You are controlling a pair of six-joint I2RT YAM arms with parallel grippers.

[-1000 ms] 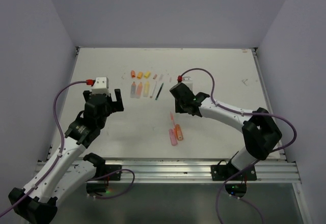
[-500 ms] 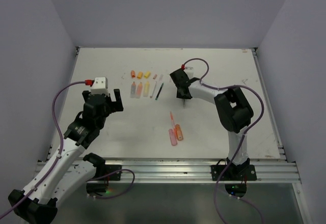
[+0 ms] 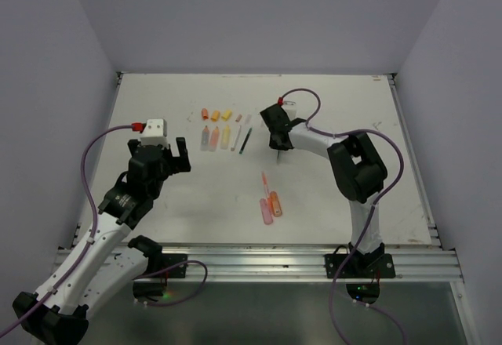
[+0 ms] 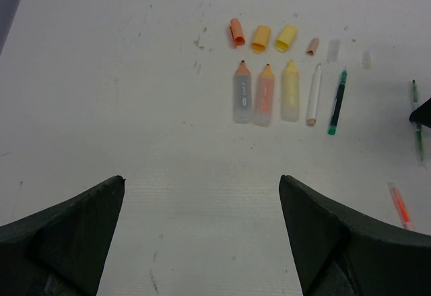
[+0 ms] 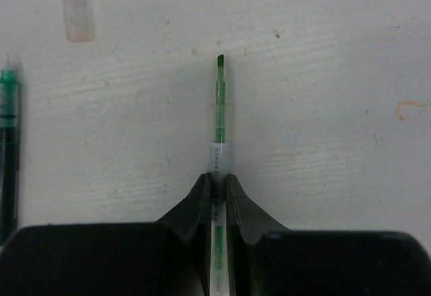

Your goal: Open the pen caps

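R gripper [image 5: 217, 187]: clenched on thin green pen [image 5: 219, 111], fingers pinched on the white part of the barrel. Green chisel tip is bare and projects straight ahead of the fingertips. Whether pen is lifted or resting on table [image 5: 323, 54] cannot be told. Pale slim cap [image 5: 76, 10] is seen ahead-left of the fingertips, apart from the held pen. Dark green pen [image 5: 7, 134] is seen left of the fingers, approx. parallel to the held one.

L gripper [image 4: 202, 181]: released, jaws spread wide, nothing between them, held above the table.

Ahead of L gripper, slightly right, two rows are laid out.
- Far row, L to R: orange cap [image 4: 237, 32], amber cap [image 4: 260, 38], yellow cap [image 4: 285, 38], small tan cap [image 4: 312, 46], then pale caps.
- Near row, tips pointed away from gripper twd the caps: grey-clear highlighter [image 4: 242, 93], orange highlighter [image 4: 264, 95], yellow highlighter [image 4: 290, 91], white pen [image 4: 314, 94]. Each is apart from its cap.

Thin orange pen [image 4: 399, 204] lies far right of L gripper.

Top view: pink highlighter [image 3: 266, 211] & second orange highlighter [image 3: 275, 203] lie side by side behind R gripper, twd the arm bases. Cap status not resolvable.
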